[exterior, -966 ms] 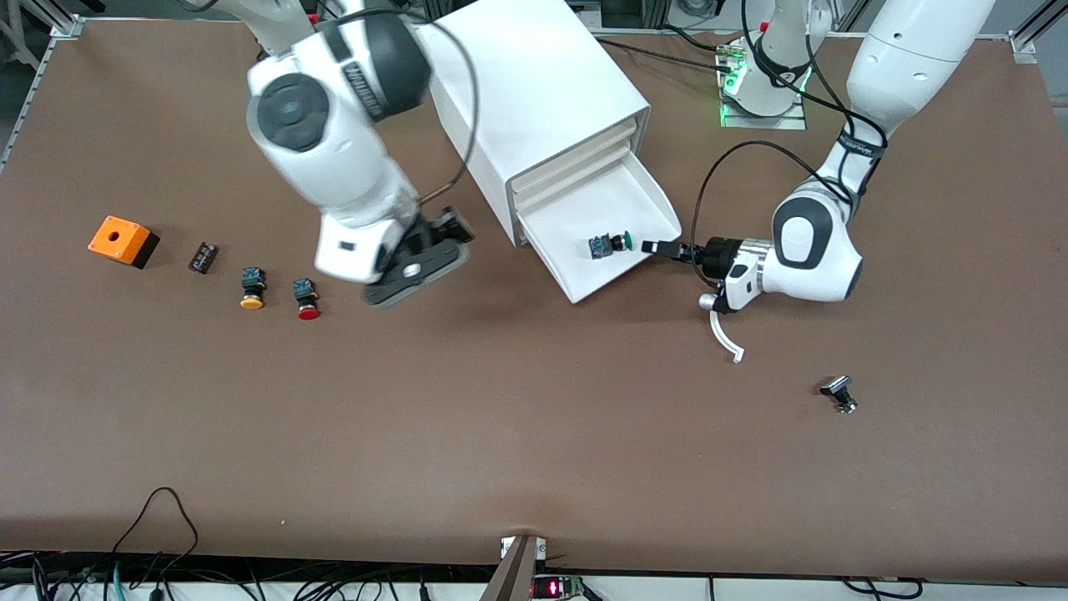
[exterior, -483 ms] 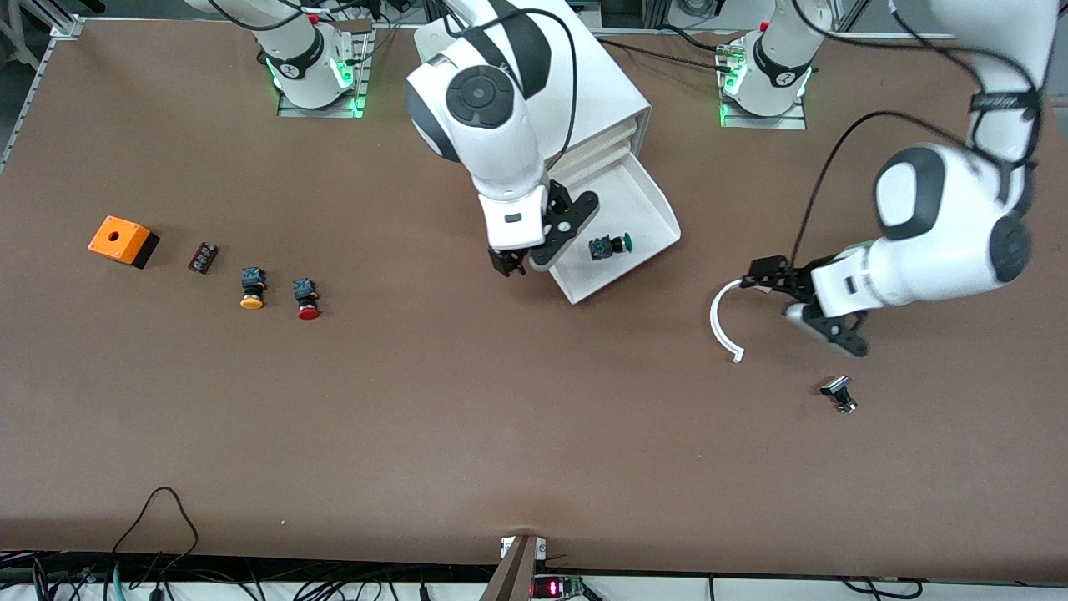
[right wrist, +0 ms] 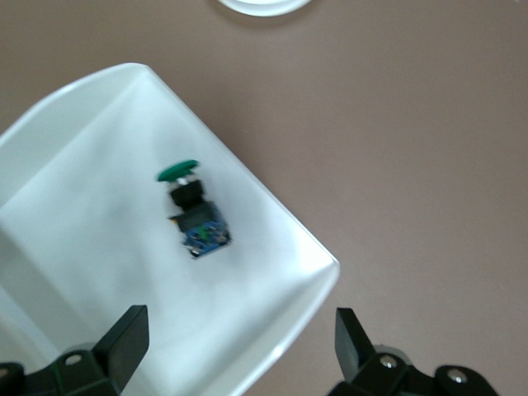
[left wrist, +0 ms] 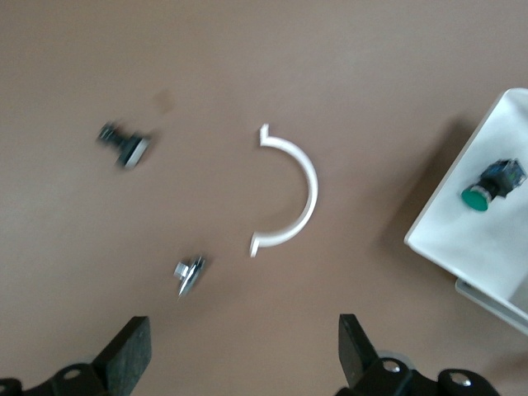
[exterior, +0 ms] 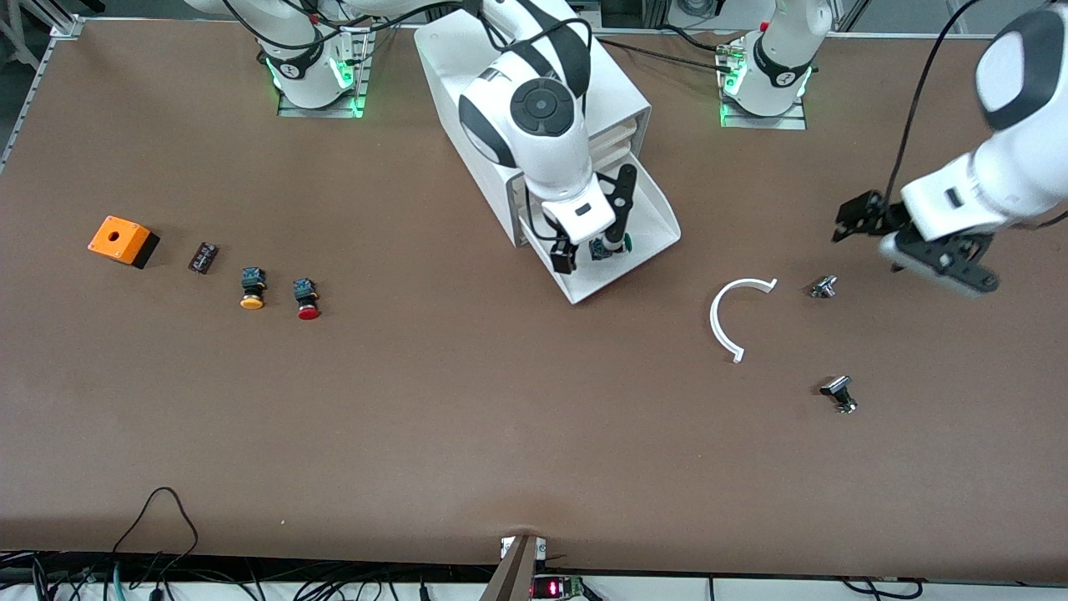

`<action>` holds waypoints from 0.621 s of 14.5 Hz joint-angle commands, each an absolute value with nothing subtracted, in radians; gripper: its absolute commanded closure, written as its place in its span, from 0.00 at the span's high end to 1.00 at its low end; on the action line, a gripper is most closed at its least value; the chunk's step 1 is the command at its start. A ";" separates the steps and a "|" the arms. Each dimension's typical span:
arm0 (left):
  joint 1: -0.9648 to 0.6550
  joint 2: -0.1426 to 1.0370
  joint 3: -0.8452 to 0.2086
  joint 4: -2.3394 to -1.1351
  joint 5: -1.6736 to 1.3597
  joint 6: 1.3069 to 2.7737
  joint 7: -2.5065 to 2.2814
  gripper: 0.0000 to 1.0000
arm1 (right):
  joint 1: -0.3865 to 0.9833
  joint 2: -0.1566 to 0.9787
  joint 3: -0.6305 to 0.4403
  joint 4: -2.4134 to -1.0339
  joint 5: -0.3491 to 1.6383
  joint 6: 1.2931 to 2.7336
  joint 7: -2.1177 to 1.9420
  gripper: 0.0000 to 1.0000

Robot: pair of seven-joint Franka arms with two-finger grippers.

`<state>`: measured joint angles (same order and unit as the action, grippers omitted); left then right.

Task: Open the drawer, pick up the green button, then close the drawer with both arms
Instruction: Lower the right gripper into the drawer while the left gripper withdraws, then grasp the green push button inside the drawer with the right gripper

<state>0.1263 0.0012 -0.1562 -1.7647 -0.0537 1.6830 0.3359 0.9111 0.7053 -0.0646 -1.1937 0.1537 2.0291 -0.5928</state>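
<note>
Since the earlier frames, the right gripper [exterior: 591, 224] had swung over the open drawer [exterior: 659, 209], fingers spread wide and empty above the green-capped button [exterior: 611, 244] lying inside. Meanwhile the left gripper [exterior: 868, 215] had lifted away, fingers wide apart, empty, over the table near the white curved piece [exterior: 724, 315].

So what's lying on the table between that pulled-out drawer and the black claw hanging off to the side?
In the front view, between the drawer and the left gripper lie a white curved strip and a small metal part on bare table.
</note>
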 commanded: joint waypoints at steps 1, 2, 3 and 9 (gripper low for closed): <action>0.121 -0.046 -0.143 -1.732 0.008 1.592 0.146 1.00 | 0.916 0.750 -0.061 -1.152 0.156 2.032 -0.751 1.00; 0.121 -0.044 -0.141 -1.733 0.009 1.592 0.103 1.00 | 0.917 0.764 -0.060 -1.152 0.156 2.034 -0.779 1.00; 0.121 -0.043 -0.140 -1.733 0.015 1.594 0.083 1.00 | 0.923 0.781 -0.057 -1.152 0.156 2.042 -0.781 1.00; 0.112 -0.037 -0.118 -1.730 0.009 1.605 0.006 1.00 | 0.988 0.864 -0.061 -1.154 0.098 2.106 -0.769 1.00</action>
